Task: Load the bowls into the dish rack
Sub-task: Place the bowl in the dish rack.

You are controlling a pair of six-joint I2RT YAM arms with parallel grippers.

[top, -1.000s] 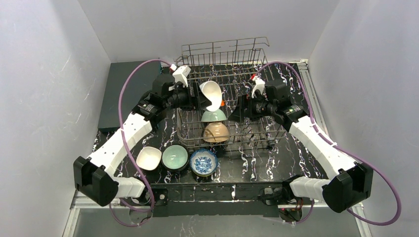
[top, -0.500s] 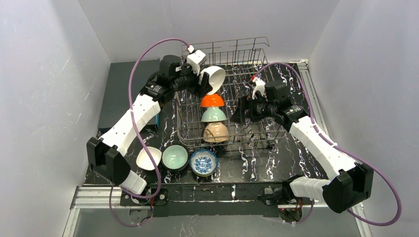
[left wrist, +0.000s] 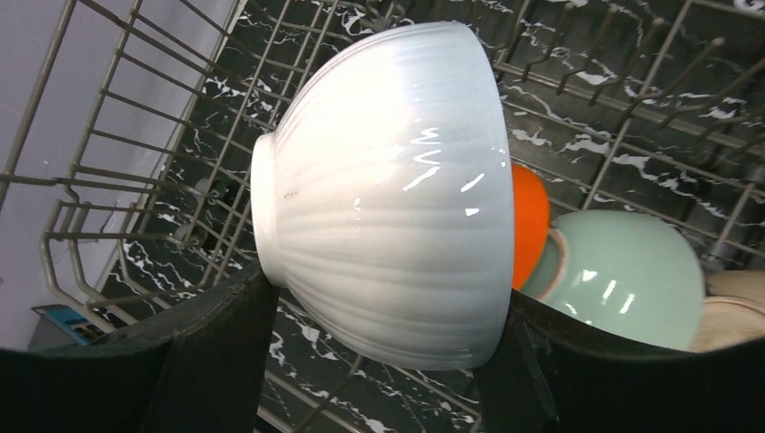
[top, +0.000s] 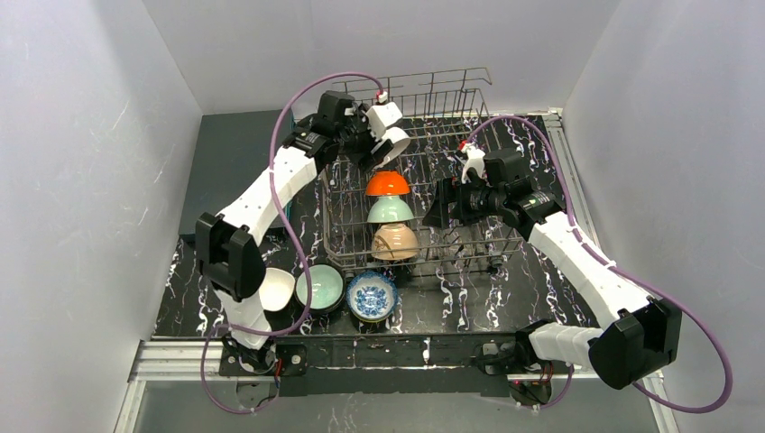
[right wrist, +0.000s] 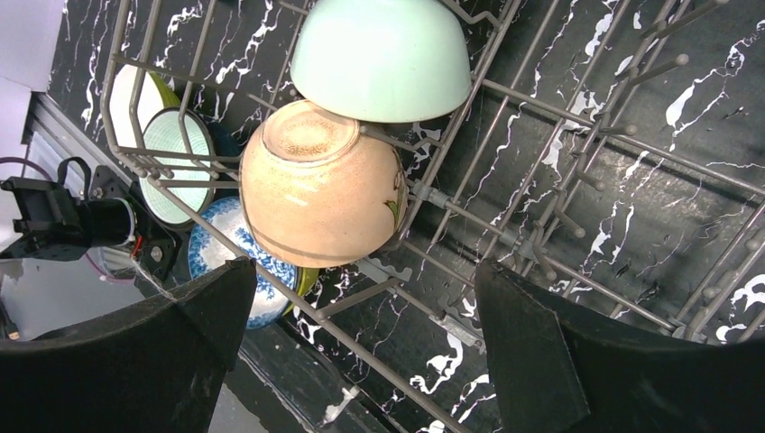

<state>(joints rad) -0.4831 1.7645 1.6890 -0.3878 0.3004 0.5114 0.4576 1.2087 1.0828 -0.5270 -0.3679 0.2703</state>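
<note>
The black, white-veined table (top: 487,302) carries the silver wire dish rack (top: 433,95) at its middle and far side. Along the near edge stand three bowls in a row, rims up: a white bowl (top: 280,287), a mint-lined bowl (top: 320,287) and a blue-and-white patterned bowl (top: 372,295). At the far left corner lies a flat dark grey slab (top: 225,153).

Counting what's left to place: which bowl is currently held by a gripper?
The white ribbed bowl, in the left gripper over the dish rack; the orange bowl, mint bowl and peach-tan bowl already sit in it.
</note>
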